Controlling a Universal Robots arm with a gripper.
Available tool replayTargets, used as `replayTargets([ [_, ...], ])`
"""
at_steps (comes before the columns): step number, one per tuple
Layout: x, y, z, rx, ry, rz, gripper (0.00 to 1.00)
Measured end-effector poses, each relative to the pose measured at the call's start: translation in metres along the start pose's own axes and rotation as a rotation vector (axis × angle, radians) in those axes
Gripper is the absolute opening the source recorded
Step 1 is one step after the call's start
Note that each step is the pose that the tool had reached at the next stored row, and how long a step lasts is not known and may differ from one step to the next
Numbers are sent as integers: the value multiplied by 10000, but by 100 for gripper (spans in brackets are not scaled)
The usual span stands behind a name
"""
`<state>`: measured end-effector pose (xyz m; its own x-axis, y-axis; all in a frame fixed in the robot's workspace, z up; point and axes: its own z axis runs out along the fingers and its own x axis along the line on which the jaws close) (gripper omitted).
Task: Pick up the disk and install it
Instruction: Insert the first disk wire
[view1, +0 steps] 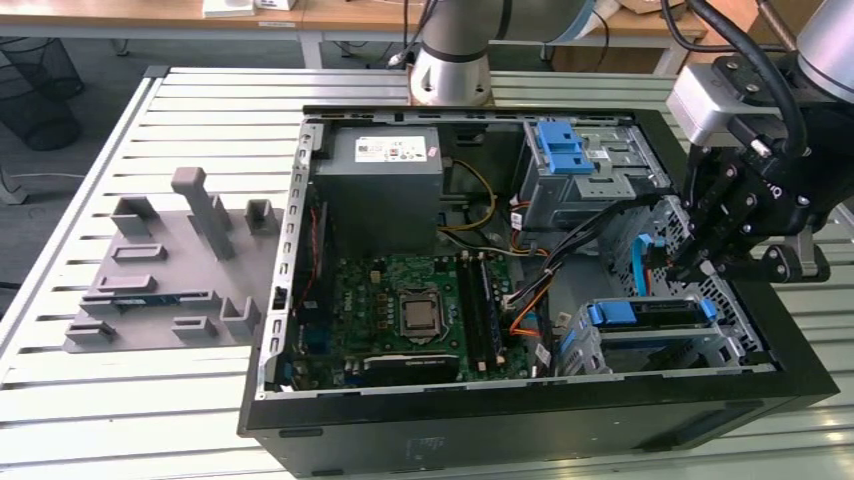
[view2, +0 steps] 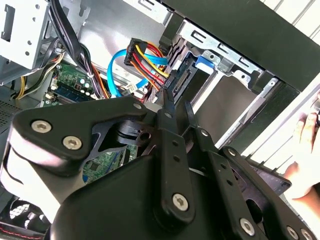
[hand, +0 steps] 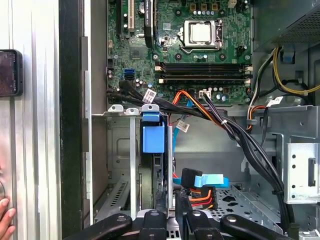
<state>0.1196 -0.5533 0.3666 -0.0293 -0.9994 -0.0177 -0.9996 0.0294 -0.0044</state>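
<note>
Seated edge-up in the drive cage (view1: 694, 345) at the case's (view1: 534, 430) near corner, on the exterior view's right: disk (view1: 647, 313), its blue tab (hand: 152, 135) at the slot mouth. Hovering just above that cage: gripper (view1: 694, 270), jaws parted by a narrow gap, nothing between them, as seen in both wrist views (hand: 170, 200) (view2: 176, 105). Just beside the fingertips (hand: 159, 205): cable plugs (hand: 200, 182). Outside the case wall: a hand (view2: 305, 150) on the slatted table (view1: 160, 400).

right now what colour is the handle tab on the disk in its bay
Blue; the disk carrier's tab shows best in the first wrist view.
</note>
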Motion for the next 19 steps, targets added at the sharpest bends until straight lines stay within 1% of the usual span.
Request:
replayTargets([
  [6,0,0,1,4,0,0,24],
  [9,0,0,10,74,-3,-1,24],
  [14,-8,0,35,238,-8,-4,24],
  [19,-16,9,55,336,-24,-5,24],
])
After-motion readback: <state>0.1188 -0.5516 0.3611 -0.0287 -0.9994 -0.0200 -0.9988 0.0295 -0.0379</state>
